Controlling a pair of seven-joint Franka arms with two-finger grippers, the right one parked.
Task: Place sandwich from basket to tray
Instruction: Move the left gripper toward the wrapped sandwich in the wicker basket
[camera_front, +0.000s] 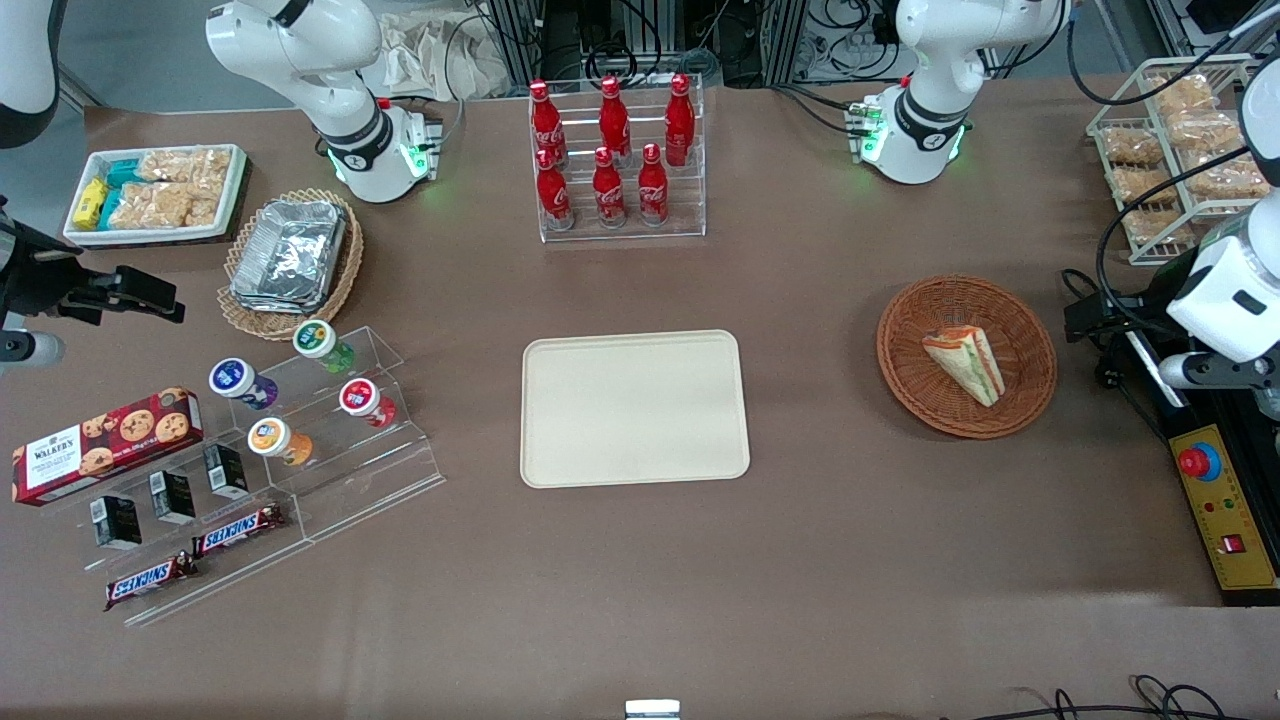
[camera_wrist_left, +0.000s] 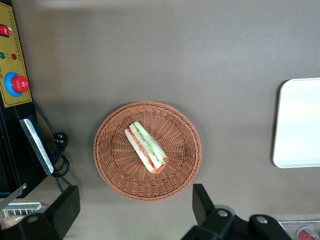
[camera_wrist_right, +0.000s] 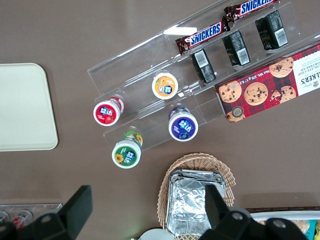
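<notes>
Currently reach step: gripper (camera_wrist_left: 135, 210) hovers high above the basket (camera_wrist_left: 112, 160), fingers (camera_wrist_left: 202, 200) apart, empty. Sandwich (camera_wrist_left: 146, 148) lies mid-basket, at 3 o'clock from the tray (camera_front: 560, 450) in front view. Next: descend and close on it.

Robot lab: e-stop box (camera_front: 1222, 505), cable racks, mock shop goods.
</notes>
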